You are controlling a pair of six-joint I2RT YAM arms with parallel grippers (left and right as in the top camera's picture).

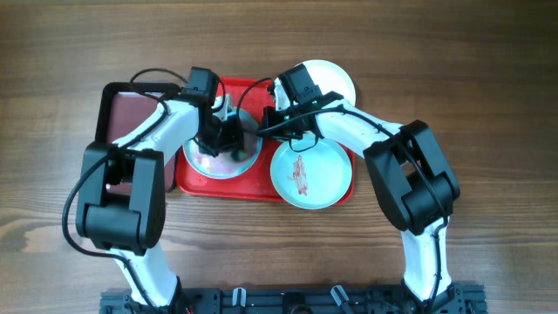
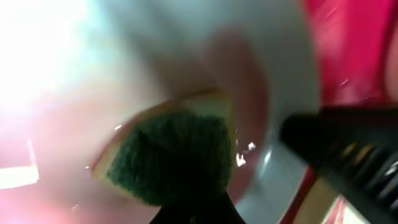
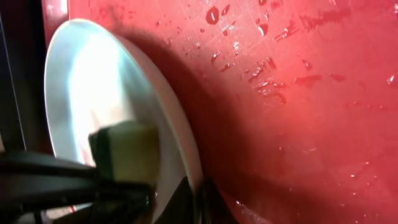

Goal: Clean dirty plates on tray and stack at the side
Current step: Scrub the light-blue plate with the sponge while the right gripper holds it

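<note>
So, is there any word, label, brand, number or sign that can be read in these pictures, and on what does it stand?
None can be read.
No print shows on the red tray, the plates, the sponge or the dark tray.
The left wrist view is too blurred to show small print, if any is there.

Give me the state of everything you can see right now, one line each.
Bright red rectangular plastic tray: wet with droplets.
White round plate at tray's left: on tray, rim pinched.
Green-and-yellow sponge: gripped, pressed on that plate.
Pale blue-green round plate: red sauce smear, dirty.
White round plate behind tray: off tray, looks clean.
Left gripper: shut on sponge.
Right gripper: shut on left plate's rim.
</note>
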